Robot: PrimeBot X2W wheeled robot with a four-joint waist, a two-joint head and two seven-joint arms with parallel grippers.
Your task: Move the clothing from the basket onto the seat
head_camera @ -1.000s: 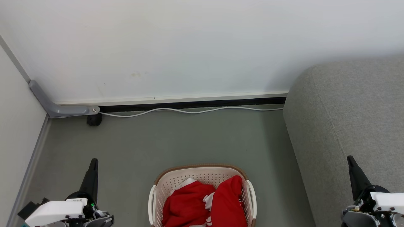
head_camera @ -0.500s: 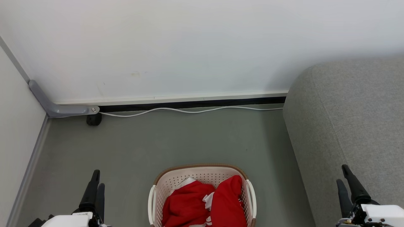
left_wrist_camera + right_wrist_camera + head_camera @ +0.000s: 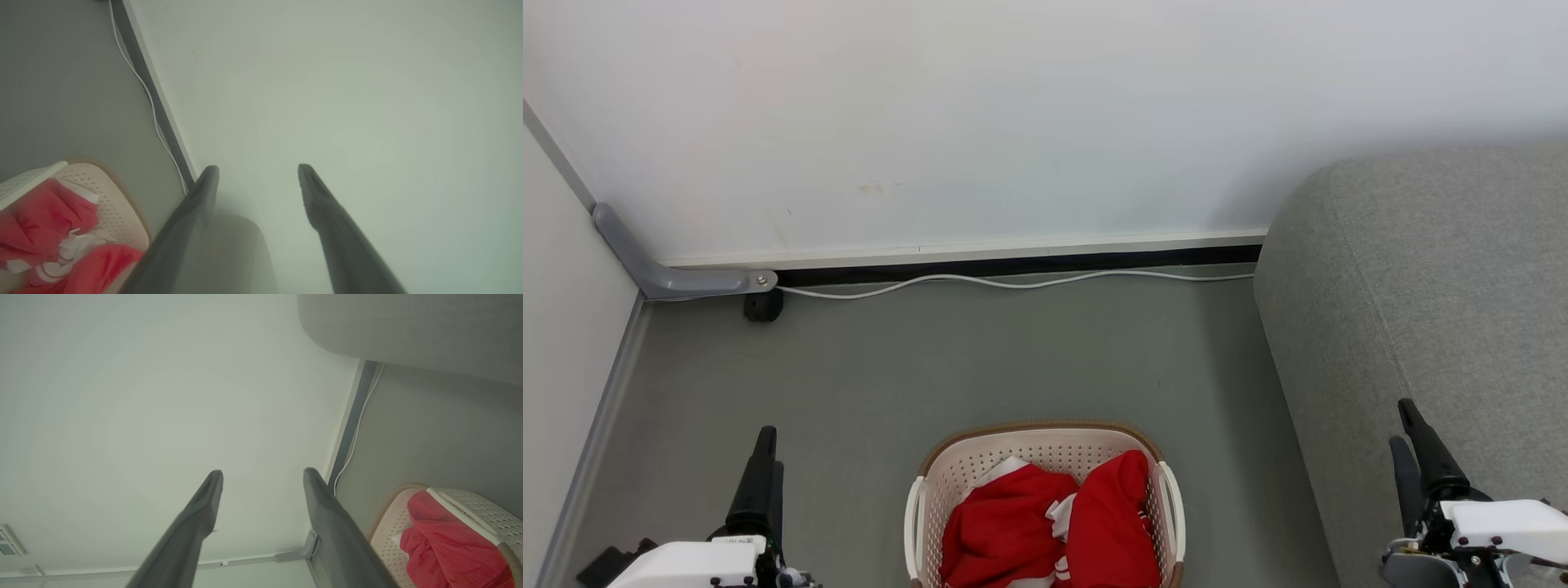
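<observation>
Right pincer [image 3: 262,473] spread against white wall [image 3: 122,396], red clothing [image 3: 441,547] in basket [image 3: 490,514], grey seat [image 3: 408,330] above

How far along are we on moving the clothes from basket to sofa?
Done: nothing yet; the red clothing lies in the basket, none on the visible sofa. In hand: nothing; the left gripper and right gripper are open and empty, flanking the basket. Left: lift all the clothing onto the sofa.

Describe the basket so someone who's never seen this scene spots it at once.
Find the big grey sofa on the right of the head view. On the grey-green floor just left of it, at the bottom centre, stands the basket. It is oval and cream with perforated sides, a brown rim and white handles, and unlike anything nearby it holds bright red clothing.
</observation>
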